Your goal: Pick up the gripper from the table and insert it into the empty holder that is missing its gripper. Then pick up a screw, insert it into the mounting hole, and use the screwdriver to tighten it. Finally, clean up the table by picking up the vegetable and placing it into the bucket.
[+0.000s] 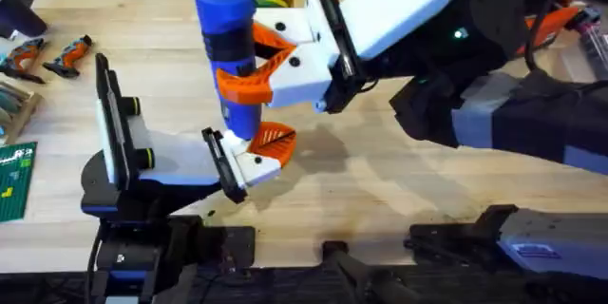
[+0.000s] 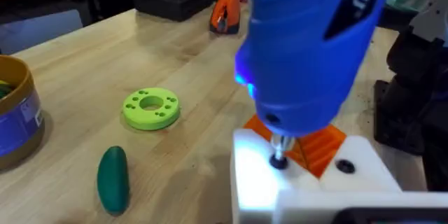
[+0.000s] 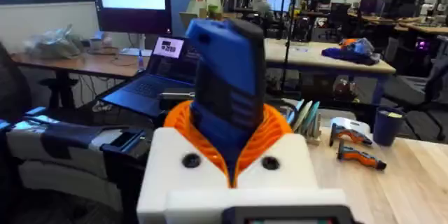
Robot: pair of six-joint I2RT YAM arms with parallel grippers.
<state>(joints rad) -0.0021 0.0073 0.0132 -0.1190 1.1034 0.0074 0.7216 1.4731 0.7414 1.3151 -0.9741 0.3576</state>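
Two arms meet over the table (image 1: 380, 199), a broad light butcher-block top that lies bare around the work. The right gripper (image 1: 261, 62) is clamped on the screwdriver (image 1: 226, 33), its orange pads pressed to both sides of the blue body, which stands upright with the bit pointing down. Directly beneath that bit sits the left gripper (image 1: 258, 152); the left wrist view shows the metal tip (image 2: 278, 155) seated in a mounting hole of the white holder (image 2: 308, 182), with the orange gripper (image 2: 318, 143) piece already in place just behind it. The left fingers stand together.

The step in hand looks like tightening the screw. Doing it well probably means keeping the tool square to the hole, pressing lightly, and holding the left arm steady so the bit does not skip out.

Off to the side of the left gripper lie the dark green vegetable (image 2: 112, 178), a lime disc (image 2: 151, 107) beyond it, and the bucket (image 2: 17, 115) further out. Behind the table the room holds desks, monitors and a laptop.
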